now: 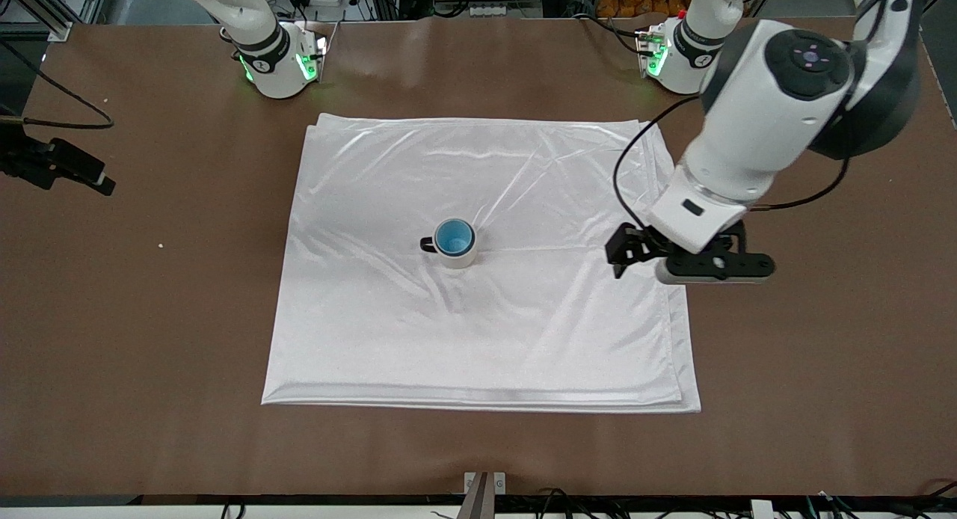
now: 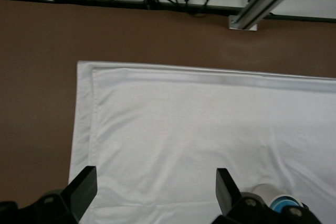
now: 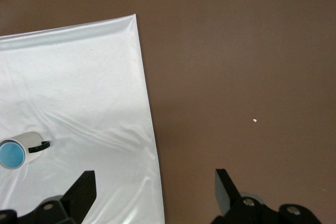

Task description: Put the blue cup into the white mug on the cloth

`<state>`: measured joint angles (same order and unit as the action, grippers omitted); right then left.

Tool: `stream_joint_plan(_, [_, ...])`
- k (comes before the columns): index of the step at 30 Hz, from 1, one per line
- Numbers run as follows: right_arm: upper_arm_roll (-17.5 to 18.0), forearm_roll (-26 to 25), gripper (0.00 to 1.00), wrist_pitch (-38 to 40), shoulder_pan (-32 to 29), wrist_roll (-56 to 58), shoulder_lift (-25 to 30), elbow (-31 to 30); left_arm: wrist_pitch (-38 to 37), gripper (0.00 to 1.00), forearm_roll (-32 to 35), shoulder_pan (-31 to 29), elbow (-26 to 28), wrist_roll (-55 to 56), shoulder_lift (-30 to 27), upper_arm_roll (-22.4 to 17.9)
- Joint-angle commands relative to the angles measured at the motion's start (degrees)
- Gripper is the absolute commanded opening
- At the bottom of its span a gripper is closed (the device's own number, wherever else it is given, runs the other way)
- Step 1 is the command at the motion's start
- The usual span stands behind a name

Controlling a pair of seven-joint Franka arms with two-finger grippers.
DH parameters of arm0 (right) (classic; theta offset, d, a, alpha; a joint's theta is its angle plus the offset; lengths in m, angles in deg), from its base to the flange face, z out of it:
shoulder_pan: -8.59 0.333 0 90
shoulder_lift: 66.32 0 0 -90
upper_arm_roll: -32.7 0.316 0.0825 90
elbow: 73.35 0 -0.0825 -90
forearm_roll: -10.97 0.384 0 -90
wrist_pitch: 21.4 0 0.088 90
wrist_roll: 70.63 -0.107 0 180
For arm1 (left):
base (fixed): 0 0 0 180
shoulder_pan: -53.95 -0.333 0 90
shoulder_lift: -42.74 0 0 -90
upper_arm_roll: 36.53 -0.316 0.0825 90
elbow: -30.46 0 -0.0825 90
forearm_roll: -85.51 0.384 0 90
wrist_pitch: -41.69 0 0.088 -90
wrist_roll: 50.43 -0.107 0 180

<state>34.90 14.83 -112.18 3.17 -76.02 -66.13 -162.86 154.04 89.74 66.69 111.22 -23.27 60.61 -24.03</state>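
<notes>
Table [image 1: 149,317]: brown top, carrying the cloth in its middle.
Right gripper [image 3: 155,192]: only partly showing in the front view; its wrist view is looking down with the two black fingers [image 3: 84,190] standing wide apart and holding nothing. It is hanging over the edge of the cloth toward the right arm's end of the table, one finger over the white fabric and the other over bare brown table.
Cloth [image 1: 486,339]: large shiny white sheet, lying flat with creases running across it, under both grippers' edges.
White mug [image 1: 457,256]: standing upright near the middle of the cloth, its small black handle [image 1: 427,244] pointing toward the right arm's end. It is sitting well apart from both grippers, between them.
Blue cup [image 1: 454,237]: sitting inside the white mug, its blue inside showing within the pale rim.
Left gripper [image 1: 624,261]: hanging over the cloth's edge toward the left arm's end of the table, fingers spread wide and gripping nothing; the mug is lying off to its side, toward the cloth's middle.
</notes>
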Motion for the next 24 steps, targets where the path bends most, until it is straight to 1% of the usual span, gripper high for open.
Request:
stream_joint_plan(1, [-0.35, 0.8, 1.0, -0.63, 0.05, -0.14, 1.3, -1.37, -3.88, 1.0, 0.25, -3.77, 1.5, -0.52, -2.32, 0.33])
stream_joint_plan(5, [-0.35, 0.8, 1.0, -0.28, -0.04, -0.14, 1.39, -1.46, -6.79, 1.0, 0.52, -5.53, 1.86, -1.05, -2.76, 0.33])
stream_joint_plan(10, [-0.44, 0.8, 1.0, -0.63, -0.12, -0.14, 1.21, -1.37, -7.06, 1.0, 0.52, -7.9, 2.47, -2.54, -3.64, 0.42])
stream_joint_plan(17, [-0.44, 0.71, 1.0, -0.63, -0.12, -0.06, 1.21, -1.37, -7.14, 1.0, 0.52, -9.4, 6.42, -3.51, -7.68, 0.33])
stream_joint_plan(20, [-0.44, 0.71, 1.0, -0.63, -0.04, -0.06, 1.21, -1.28, -7.14, 1.0, 0.43, -11.77, 8.79, -3.51, -9.52, 0.68])
stream_joint_plan(24, [-0.44, 0.62, 1.0, -0.63, 0.05, -0.06, 1.21, -1.19, -7.14, 1.0, 0.43, -12.3, 9.94, -3.6, -10.14, 0.68])
